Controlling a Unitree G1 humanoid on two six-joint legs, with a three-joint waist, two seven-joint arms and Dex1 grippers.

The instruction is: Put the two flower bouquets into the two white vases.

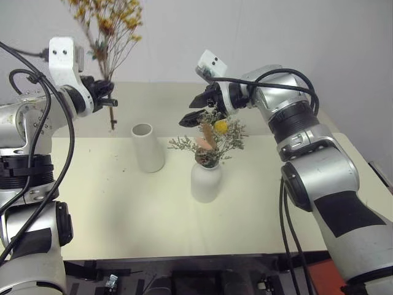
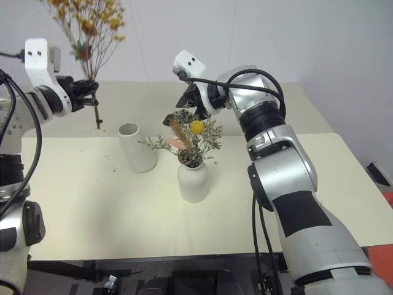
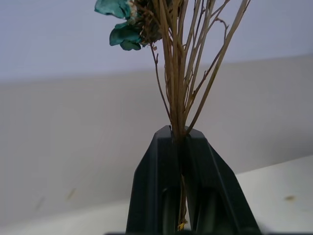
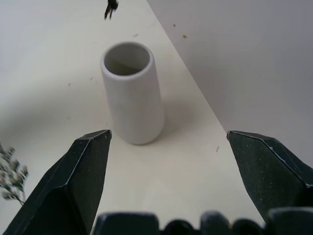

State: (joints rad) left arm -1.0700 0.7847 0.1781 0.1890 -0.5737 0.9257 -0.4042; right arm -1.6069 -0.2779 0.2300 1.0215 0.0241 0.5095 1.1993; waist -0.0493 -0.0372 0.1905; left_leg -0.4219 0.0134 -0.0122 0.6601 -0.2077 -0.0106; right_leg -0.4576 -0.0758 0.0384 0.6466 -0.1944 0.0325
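One vase filled: grey-green sprig bunch (image 1: 207, 138) seated in narrow-necked vase (image 1: 206, 180). Left gripper (image 1: 108, 93) clamped on yellow-orange bouquet (image 1: 109, 27), stems upright, tips probably clear of table (image 1: 123, 215). Tall cylinder vase (image 1: 148, 147) empty, below and to its right. Right gripper (image 1: 196, 110) spread wide, empty.

Bright even light, soft shadows, views fairly sharp except blurred left wrist background
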